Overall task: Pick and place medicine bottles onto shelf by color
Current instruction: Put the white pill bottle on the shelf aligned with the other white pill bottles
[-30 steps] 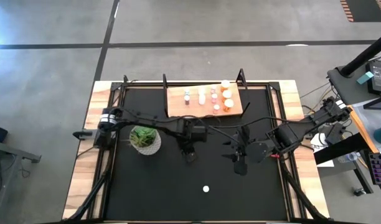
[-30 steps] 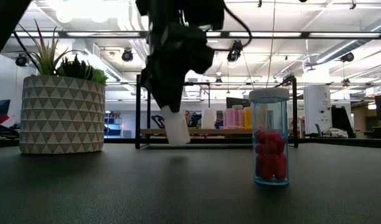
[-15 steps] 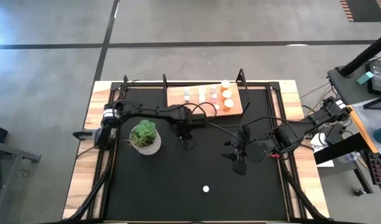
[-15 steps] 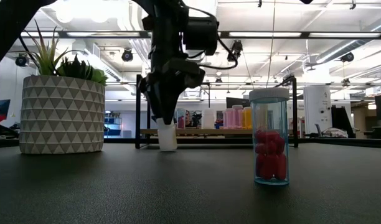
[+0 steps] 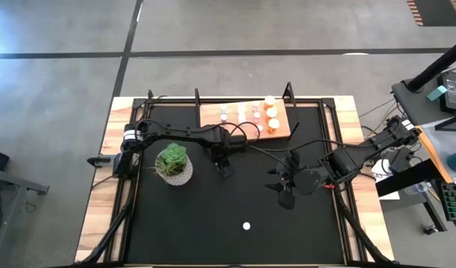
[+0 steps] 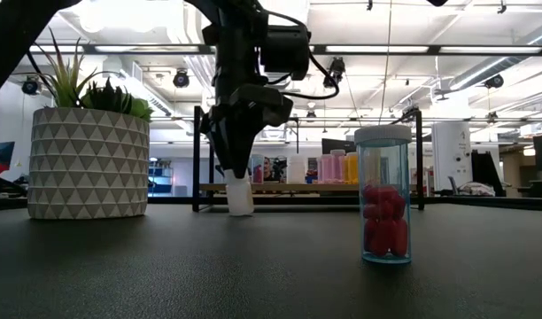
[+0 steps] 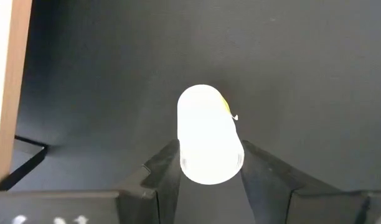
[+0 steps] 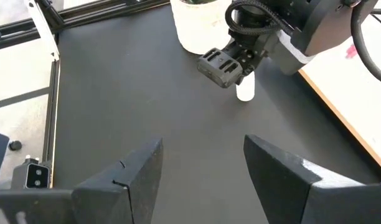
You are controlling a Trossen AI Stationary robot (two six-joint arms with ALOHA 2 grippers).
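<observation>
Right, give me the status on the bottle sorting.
Done: several bottles already stand on the shelf, pink and orange among them. In hand: the left gripper has its jaws closed on a white bottle, just short of the shelf. Left: the bottle with red pills; the right gripper waits open.

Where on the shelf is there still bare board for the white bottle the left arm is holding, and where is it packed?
The shelf has bare wood at its left end, left of the standing bottles. The right half is crowded with them. The left gripper holds the white bottle on the black tabletop, just in front of the shelf.
</observation>
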